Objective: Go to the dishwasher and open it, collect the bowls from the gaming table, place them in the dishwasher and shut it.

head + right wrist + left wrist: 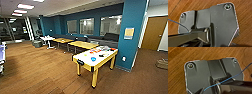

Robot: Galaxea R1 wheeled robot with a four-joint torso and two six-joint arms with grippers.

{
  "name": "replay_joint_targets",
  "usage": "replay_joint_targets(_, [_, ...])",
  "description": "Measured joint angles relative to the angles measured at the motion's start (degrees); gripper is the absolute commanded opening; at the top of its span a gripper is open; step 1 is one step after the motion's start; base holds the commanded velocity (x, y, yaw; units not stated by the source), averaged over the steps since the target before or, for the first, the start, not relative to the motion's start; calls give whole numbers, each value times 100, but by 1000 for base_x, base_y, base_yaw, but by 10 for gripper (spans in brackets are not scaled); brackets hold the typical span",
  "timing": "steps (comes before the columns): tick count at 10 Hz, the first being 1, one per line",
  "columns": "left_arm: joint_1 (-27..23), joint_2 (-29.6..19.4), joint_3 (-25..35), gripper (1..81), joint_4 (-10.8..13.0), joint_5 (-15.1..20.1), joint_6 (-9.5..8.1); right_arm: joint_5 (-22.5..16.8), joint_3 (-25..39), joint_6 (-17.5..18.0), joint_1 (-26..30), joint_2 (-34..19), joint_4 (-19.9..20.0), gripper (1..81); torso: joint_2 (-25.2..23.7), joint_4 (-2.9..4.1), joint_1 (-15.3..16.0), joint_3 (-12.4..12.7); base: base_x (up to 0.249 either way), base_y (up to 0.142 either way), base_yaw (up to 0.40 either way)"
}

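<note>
- Where the wooden floor (37,72) opens out ahead, the gaming table (86,61) stands right of centre in the head view: glossy white top, yellow sides and legs, one short end turned toward the camera.
- Bowls (101,52) sit scattered over the far half of that top. Orange-red, pale and dark ones can be made out; too blurred to count.
- Blue round mark (93,59) on the top nearer the camera; cannot tell what it is.
- Table's far end is near a teal pillar (131,32).
- Behind the table, two plain yellow-topped tables (82,44) in a row; a dark sofa (106,40) along the teal wall with windows.
- Wooden door (153,32) at far right, beyond the pillar.
- Left wrist view: dark plate over wood floor (183,55), thin blue cable (230,78) across it. Left pincer: cannot tell whether wide or narrow.
- Right wrist view: same sort of plate above floor planks (245,15). Right pincer: cannot tell either.
</note>
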Motion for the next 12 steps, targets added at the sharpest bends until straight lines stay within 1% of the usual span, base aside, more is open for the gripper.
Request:
replay_joint_targets(4, [0,48,24,811,-2,-2,2,-2,-49,1,2,2,0,811,0,0,0,0,0,0,-395])
replay_joint_targets(8, [-9,52,24,811,0,6,2,4,-57,1,17,2,-2,811,0,0,0,0,0,0,-261])
replay_joint_targets(9, [-12,50,24,811,0,2,2,-7,-57,1,6,5,0,811,0,0,0,0,0,0,-193])
replay_joint_targets(12, [-26,48,22,811,2,0,2,-2,-57,1,13,5,-2,811,0,0,0,0,0,0,0])
